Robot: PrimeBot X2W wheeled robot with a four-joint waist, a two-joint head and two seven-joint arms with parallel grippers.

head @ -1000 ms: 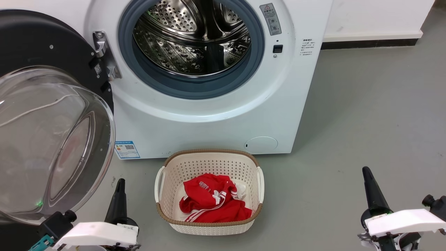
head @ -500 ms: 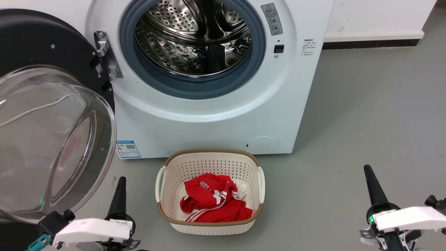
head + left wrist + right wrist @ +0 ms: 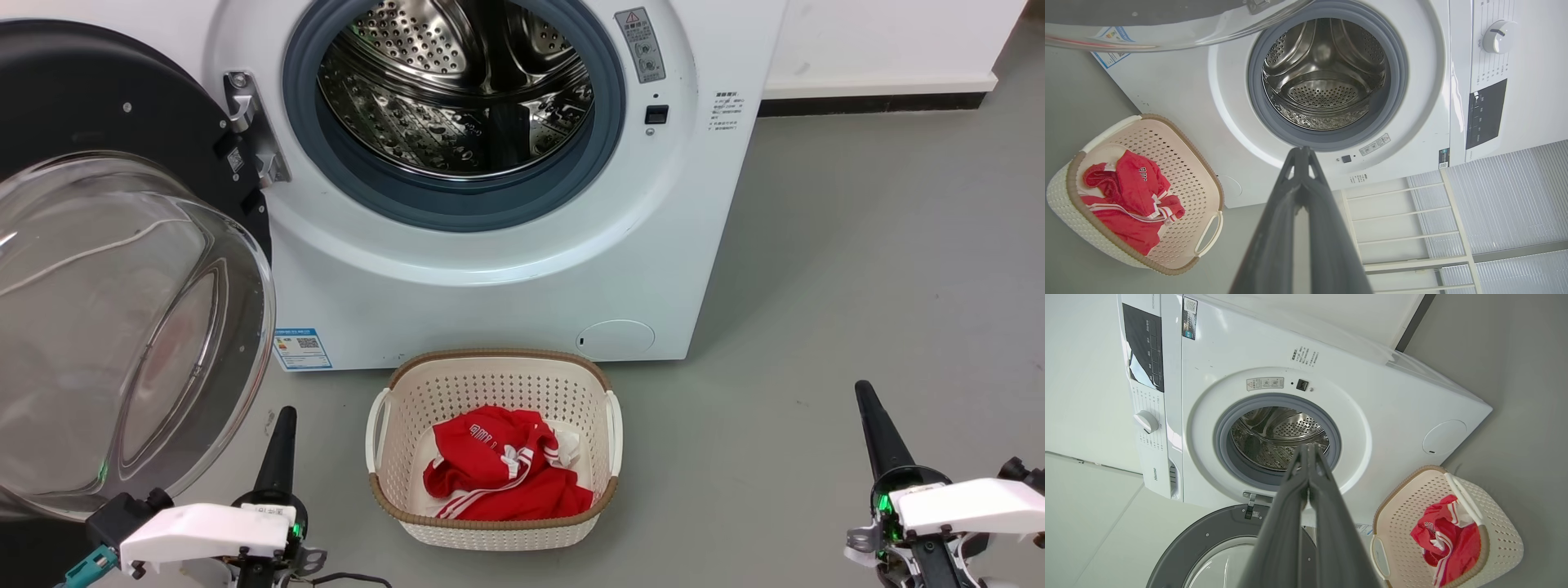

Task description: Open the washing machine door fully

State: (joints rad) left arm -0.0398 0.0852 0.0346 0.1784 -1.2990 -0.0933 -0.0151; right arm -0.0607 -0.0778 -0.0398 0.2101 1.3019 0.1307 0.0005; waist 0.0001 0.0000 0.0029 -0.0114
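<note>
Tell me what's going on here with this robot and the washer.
The washing machine door stands swung wide open at the robot's left, baring the drum of the washing machine. Neither gripper touches it: the left gripper and right gripper hang low, shut and empty. A basket with a red garment sits on the floor before the machine.

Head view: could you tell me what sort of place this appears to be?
Probably a laundry area: a white front-loading washing machine, its door open, and a basket holding a red garment on the grey floor.
</note>
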